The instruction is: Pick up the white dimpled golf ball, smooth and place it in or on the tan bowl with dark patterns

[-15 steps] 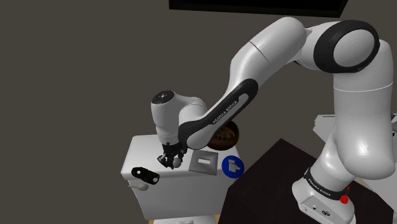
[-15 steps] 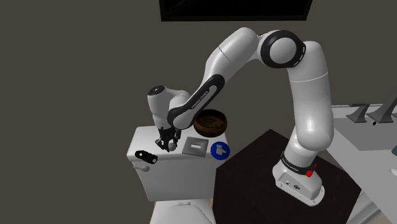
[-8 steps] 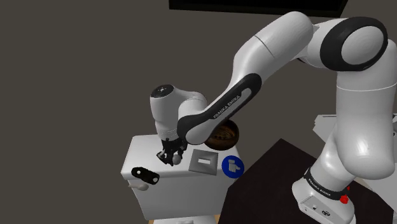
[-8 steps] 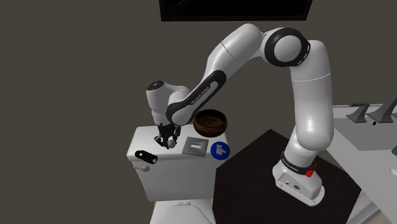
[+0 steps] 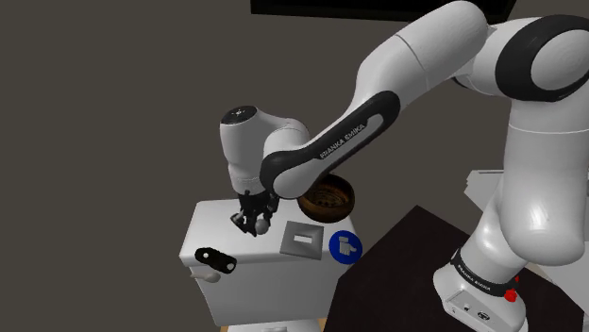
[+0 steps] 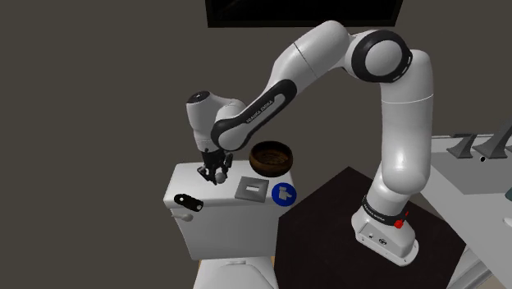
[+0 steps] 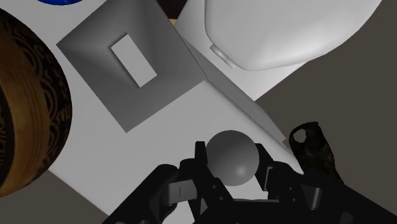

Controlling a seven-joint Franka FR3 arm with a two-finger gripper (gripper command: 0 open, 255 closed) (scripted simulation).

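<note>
My black gripper (image 5: pixel 253 224) hangs a little above the white box top (image 5: pixel 219 224), shut on a small pale ball (image 5: pixel 259 227). From the wrist, the ball (image 7: pixel 233 156) looks smooth and grey-white, clasped between the two fingers (image 7: pixel 202 160). In the second exterior view the gripper (image 6: pixel 217 176) and ball (image 6: pixel 220 179) are above the box's back left part. The brown bowl with dark patterns (image 5: pixel 328 196) (image 6: pixel 272 157) (image 7: pixel 25 108) stands at the box's far corner, to the shoulder view's right of the gripper.
A grey square plate (image 5: pixel 304 239) (image 7: pixel 137 63) and a blue round disc (image 5: pixel 344 245) (image 6: pixel 283 194) lie between the gripper and the box's right edge. A black object (image 5: pixel 213 258) (image 7: pixel 313 147) sits at the front left corner. The dark stand (image 5: pixel 415 255) is at the right.
The gripper has risen from the box top with the ball clasped in it, shifting slightly toward the back. The other things have not moved.
</note>
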